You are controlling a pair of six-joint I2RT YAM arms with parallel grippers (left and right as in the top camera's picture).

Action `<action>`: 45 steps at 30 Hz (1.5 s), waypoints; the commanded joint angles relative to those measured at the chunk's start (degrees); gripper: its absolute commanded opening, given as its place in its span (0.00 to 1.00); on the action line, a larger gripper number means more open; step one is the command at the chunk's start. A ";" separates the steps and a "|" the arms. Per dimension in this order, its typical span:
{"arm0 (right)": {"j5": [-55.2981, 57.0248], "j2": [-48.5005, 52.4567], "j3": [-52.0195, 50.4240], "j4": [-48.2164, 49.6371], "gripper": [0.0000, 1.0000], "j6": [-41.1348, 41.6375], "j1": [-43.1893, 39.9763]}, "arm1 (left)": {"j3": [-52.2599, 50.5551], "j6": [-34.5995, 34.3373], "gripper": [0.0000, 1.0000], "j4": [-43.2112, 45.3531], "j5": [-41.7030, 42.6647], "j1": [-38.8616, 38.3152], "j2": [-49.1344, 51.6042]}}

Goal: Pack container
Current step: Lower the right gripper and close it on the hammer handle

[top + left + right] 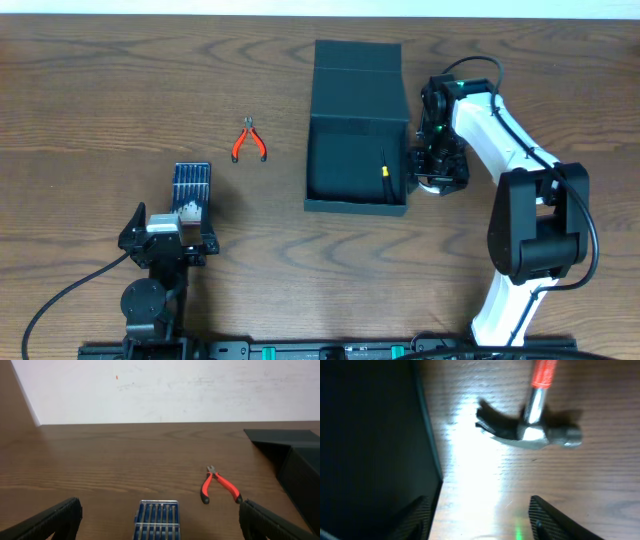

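The container (pixel 356 130) is a dark teal box standing open at mid-table, its flap lid folded back. A yellow-and-black tool (pixel 383 166) lies inside by the right wall. My right gripper (pixel 432 172) is open and empty just outside that right wall (pixel 427 450). In the right wrist view its jaws (pixel 482 520) are spread above the table, with a red-handled hammer (pixel 532 430) lying ahead of them. My left gripper (pixel 172 224) is open and empty, its jaws (pixel 160 507) either side of the near end of a blue screwdriver case (pixel 157 519).
Red-handled pliers (pixel 249 140) lie left of the container, also in the left wrist view (pixel 218 485). The blue case (pixel 191 187) lies near the front left. The container's corner (pixel 295 460) shows at the right of the left wrist view.
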 commanded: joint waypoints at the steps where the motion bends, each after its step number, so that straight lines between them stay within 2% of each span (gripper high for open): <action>1: 0.98 -0.63 -0.17 0.81 0.69 0.46 -0.94 | -1.64 0.52 0.99 -1.01 -0.11 -0.26 -0.33; 7: 0.94 -0.63 -0.17 3.13 0.79 1.36 -1.38 | -1.64 0.52 0.99 -1.01 -0.09 -0.26 -0.33; 22: 2.43 -0.63 -0.17 4.28 0.79 1.46 -5.09 | -1.62 0.52 0.99 -1.01 -0.09 -0.26 -0.33; 29: 0.02 -0.63 -0.17 3.72 0.78 -2.73 -8.48 | -1.64 0.52 0.98 -1.01 -0.11 -0.26 -0.35; 45: -2.78 -0.61 -1.64 5.49 0.79 -8.02 -7.45 | -1.64 0.52 0.98 -1.01 -0.09 -0.26 -0.35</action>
